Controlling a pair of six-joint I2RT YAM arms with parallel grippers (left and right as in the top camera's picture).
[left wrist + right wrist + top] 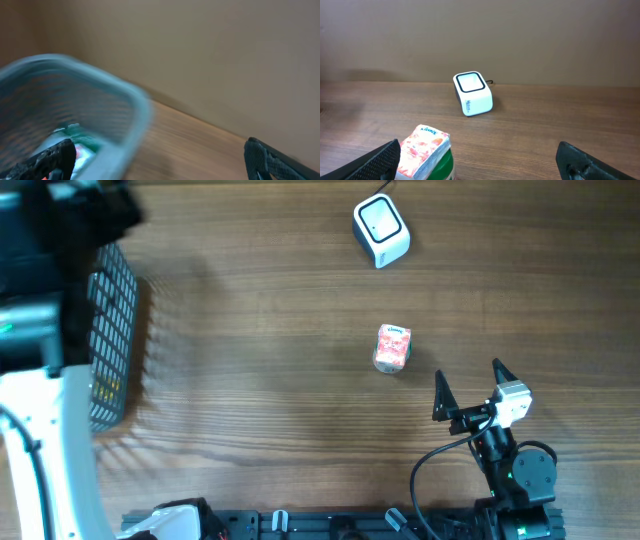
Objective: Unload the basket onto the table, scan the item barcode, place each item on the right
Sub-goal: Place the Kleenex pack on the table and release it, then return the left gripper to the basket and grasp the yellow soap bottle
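Reading from the left: a mesh basket [112, 340] stands at the edge of the table [260, 330], and the left pincer [160, 145] hangs close by it, jaws apart and empty. Mid-table, the tissue pack [392, 347] lies on a round green container, well apart from the white scanner [381, 230] beyond it. At right, the right pincer [468, 370] sits near the pack, jaws wide, holding nothing. Risks: the soft pack may crumple or tip under a closing grip, and its barcode, unseen here, may end up facing away from the scanner window.
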